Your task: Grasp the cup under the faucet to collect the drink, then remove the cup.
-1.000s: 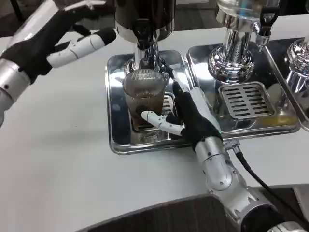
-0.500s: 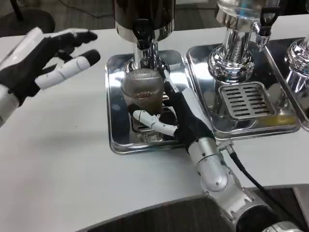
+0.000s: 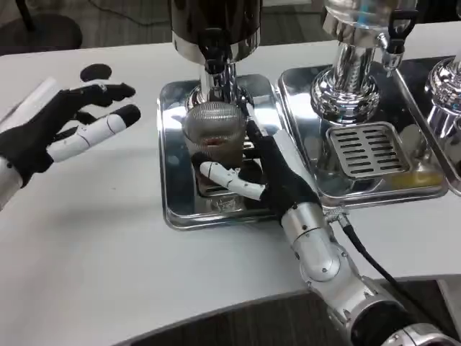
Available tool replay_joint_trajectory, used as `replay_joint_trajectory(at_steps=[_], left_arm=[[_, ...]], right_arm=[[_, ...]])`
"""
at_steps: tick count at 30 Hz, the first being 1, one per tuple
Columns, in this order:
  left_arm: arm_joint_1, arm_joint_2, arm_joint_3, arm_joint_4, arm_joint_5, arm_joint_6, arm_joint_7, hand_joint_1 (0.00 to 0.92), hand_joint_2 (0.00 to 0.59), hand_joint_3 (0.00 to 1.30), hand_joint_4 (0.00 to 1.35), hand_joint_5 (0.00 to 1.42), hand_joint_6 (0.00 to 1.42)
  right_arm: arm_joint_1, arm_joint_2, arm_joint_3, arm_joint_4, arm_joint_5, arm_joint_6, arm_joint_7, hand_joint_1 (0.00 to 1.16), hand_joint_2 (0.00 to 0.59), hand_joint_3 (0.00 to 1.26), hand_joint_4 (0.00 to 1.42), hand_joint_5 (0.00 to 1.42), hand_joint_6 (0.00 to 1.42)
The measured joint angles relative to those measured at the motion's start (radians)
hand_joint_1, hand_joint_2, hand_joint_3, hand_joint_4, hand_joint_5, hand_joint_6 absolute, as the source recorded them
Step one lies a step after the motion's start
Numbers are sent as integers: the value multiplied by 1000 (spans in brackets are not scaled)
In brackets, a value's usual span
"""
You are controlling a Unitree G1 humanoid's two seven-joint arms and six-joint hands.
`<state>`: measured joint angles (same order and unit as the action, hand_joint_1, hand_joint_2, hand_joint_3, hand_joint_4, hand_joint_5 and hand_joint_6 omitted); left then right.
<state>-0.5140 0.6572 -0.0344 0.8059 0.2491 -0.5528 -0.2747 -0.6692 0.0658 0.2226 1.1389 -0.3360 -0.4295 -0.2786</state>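
A clear ribbed cup (image 3: 213, 138) with brown drink in its bottom stands on the steel drip tray (image 3: 173, 194), right below the black faucet (image 3: 215, 49) of the dark dispenser. My right hand (image 3: 270, 176) is open around the cup from its right side, thumb across the front near the base, fingers behind it. My left hand (image 3: 61, 130) hovers open over the white table to the left of the tray, fingers spread and pointing right.
A second steel dispenser (image 3: 353, 65) stands on its own tray with a slotted grate (image 3: 367, 148) to the right. A third tray edge (image 3: 446, 94) shows at far right. A black cable (image 3: 378, 263) trails from my right forearm.
My left hand has dropped down and back to the left, away from the faucet. The right hand stays open around the cup, which stays under the faucet.
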Motion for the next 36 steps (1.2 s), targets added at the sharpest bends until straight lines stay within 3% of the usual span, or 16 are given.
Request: replay_joint_trajectory(at_steps=[9,14,20,22,25,28,30,36], left_arm=[[14,4,0,0,-1,7,-1,0,123,293,214,196,365],[15,6,0,0,-3,10,-4,0,127,301,219,196,365],[16,7,0,0,-4,19,-19,0,134,316,225,197,365],[19,9,0,0,-6,23,-21,0,136,319,227,197,365],[28,10,1,-4,-8,27,-28,0,144,328,231,197,365],[38,11,2,-8,-9,35,-35,0,148,330,231,197,365],[41,11,2,-13,-9,36,-39,0,150,330,232,197,365],[50,12,9,-20,-12,43,-48,0,153,335,232,200,365]], right_arm=[[-25,4,11,16,-14,18,-27,652,151,0,0,88,258],[-26,6,24,19,-36,54,-81,721,140,0,0,189,360],[-32,8,21,20,-33,72,-133,717,136,14,65,310,516],[-33,9,20,23,-31,73,-136,711,139,57,121,389,665],[-46,9,19,33,-24,72,-124,701,144,87,161,451,766],[-56,9,19,41,-14,69,-95,701,144,88,160,431,705],[-60,9,18,45,-8,62,-72,701,144,88,146,355,539],[-60,10,28,54,-11,53,-81,701,144,140,193,370,522]])
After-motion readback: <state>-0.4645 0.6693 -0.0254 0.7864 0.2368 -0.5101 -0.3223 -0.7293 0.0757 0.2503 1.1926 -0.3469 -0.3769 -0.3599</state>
